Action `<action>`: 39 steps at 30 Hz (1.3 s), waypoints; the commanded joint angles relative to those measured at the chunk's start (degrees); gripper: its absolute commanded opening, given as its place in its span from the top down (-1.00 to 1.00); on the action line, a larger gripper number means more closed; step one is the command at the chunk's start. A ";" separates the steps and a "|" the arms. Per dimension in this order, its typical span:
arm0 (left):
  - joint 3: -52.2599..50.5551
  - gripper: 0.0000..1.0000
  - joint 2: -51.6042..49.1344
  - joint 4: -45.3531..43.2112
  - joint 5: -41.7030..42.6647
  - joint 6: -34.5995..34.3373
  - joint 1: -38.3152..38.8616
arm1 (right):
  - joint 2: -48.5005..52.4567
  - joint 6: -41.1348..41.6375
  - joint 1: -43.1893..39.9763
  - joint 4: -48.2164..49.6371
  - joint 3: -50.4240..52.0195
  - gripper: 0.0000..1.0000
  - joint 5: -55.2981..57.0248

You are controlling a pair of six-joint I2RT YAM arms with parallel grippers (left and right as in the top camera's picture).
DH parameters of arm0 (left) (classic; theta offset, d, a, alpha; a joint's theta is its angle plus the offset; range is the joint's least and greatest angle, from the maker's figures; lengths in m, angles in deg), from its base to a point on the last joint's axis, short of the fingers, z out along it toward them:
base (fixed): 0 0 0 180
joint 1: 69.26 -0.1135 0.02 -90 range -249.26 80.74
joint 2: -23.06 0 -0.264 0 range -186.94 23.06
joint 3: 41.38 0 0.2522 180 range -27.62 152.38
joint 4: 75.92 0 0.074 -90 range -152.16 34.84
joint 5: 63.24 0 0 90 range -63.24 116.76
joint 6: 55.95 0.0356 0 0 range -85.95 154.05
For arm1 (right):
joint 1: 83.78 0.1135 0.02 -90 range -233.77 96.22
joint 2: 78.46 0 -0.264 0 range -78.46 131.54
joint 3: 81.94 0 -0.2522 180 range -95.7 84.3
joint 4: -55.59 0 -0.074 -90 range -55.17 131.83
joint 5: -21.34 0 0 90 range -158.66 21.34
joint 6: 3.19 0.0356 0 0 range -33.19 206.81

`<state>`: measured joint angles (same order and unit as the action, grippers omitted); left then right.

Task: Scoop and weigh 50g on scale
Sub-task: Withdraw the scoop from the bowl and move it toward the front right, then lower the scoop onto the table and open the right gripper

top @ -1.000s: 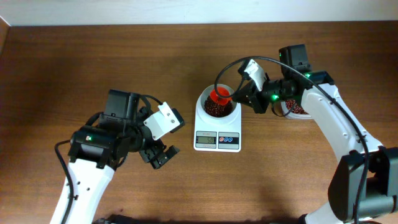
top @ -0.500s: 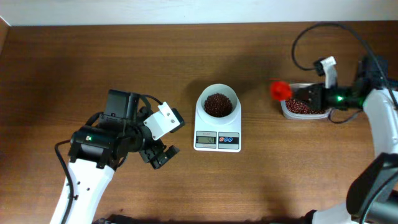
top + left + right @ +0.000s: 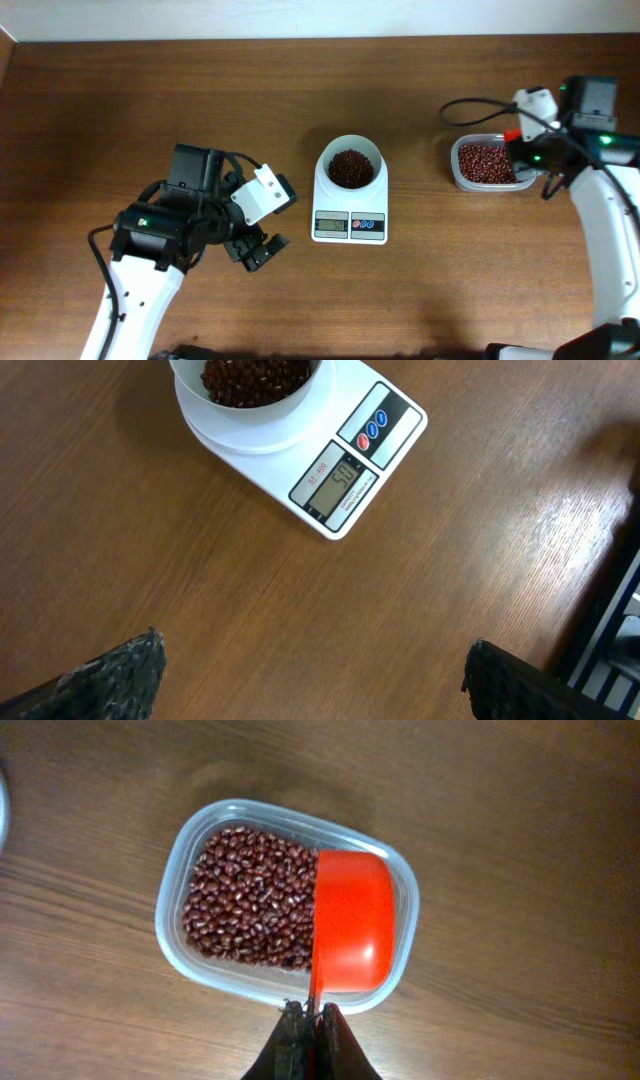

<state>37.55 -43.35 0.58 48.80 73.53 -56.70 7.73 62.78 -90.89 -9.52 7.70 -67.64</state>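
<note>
Clenched, my right claw [image 3: 312,1020] grips the scoop [image 3: 350,930] over the tub [image 3: 172,935] of beans [image 3: 250,910]; I'd dip shallow, stay level, trickle onto the scale [image 3: 349,228].

- Overhead cam sits high and looks straight down on the worktop [image 3: 120,100], wide enough to catch the scale [image 3: 350,200] in the middle and the tub [image 3: 485,165] off to the right.
- Left wrist cam is much nearer and tilted a bit forward. The scale sits at the top of its frame, with its own jaws poking in at the bottom corners.
- Right wrist cam is close in, staring straight down into the tub, jaws at the bottom edge.
- Overlap: overhead shares the scale with the left wrist and the tub with the right.
</note>
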 commanded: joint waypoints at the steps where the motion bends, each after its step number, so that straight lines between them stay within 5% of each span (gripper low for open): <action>1: 0.46 -0.98 0.76 -0.13 0.02 0.70 -0.24 | -0.35 3.41 6.21 1.46 -0.35 0.92 19.15; 3: 0.46 -0.98 0.76 -0.11 0.02 0.70 -0.24 | -0.37 6.40 10.54 1.44 -0.37 0.92 28.89; 6: 0.46 -0.98 0.76 -0.11 0.02 0.70 -0.24 | -2.56 12.61 12.35 -0.70 -1.84 0.92 26.10; 16: 0.46 -0.98 0.76 -0.11 0.02 0.70 -0.24 | -24.90 15.34 -2.60 -23.19 -1.18 0.92 -20.98; 19: 0.46 -0.98 0.76 -0.11 0.02 0.70 -0.24 | -25.53 20.81 -3.65 -27.12 7.63 0.92 -32.24; 26: 0.46 -0.98 0.76 -0.11 0.02 0.70 -0.24 | -25.40 39.74 -3.91 3.10 40.06 0.92 -38.97; 31: 0.46 -0.98 0.76 -0.11 0.02 0.70 -0.24 | -25.42 48.85 -5.09 21.03 51.04 0.92 -41.33; 36: 0.46 -0.98 0.76 -0.11 0.02 0.70 -0.24 | -25.40 49.57 -17.62 23.47 52.02 0.90 -41.48; 39: 0.46 -0.98 0.76 -0.13 0.02 0.70 -0.24 | -25.35 48.26 -21.51 21.18 52.02 0.73 -44.24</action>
<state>37.55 -43.29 0.58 48.80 73.53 -56.70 -17.19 111.93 -110.84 12.77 59.13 -109.19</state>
